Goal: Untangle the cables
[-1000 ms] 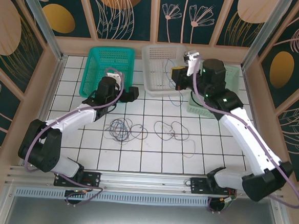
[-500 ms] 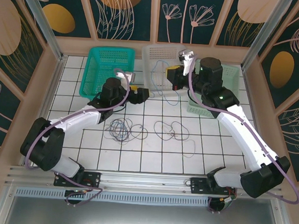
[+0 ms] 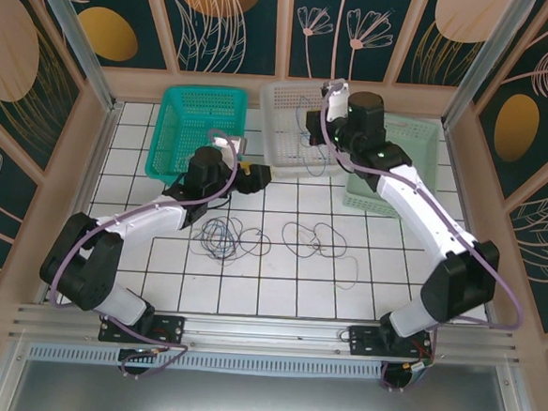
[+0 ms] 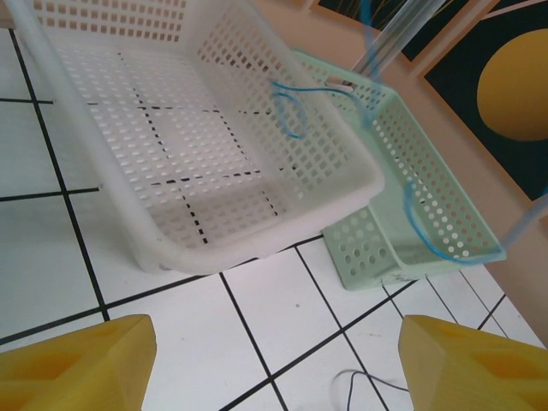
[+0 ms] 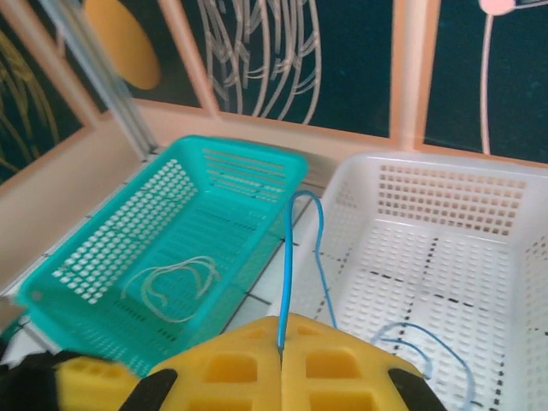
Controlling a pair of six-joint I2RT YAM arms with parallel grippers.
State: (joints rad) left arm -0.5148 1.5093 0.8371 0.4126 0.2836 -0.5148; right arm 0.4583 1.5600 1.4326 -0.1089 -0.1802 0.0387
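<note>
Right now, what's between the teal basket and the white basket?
A narrow strip of bare tile, in the right wrist view; there the blue cable pinched in the right gripper loops in front of it.

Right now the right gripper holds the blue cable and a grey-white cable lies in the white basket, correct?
Not quite: the right wrist view shows the grey-white cable in the teal basket. The right gripper does hold the blue cable.
</note>
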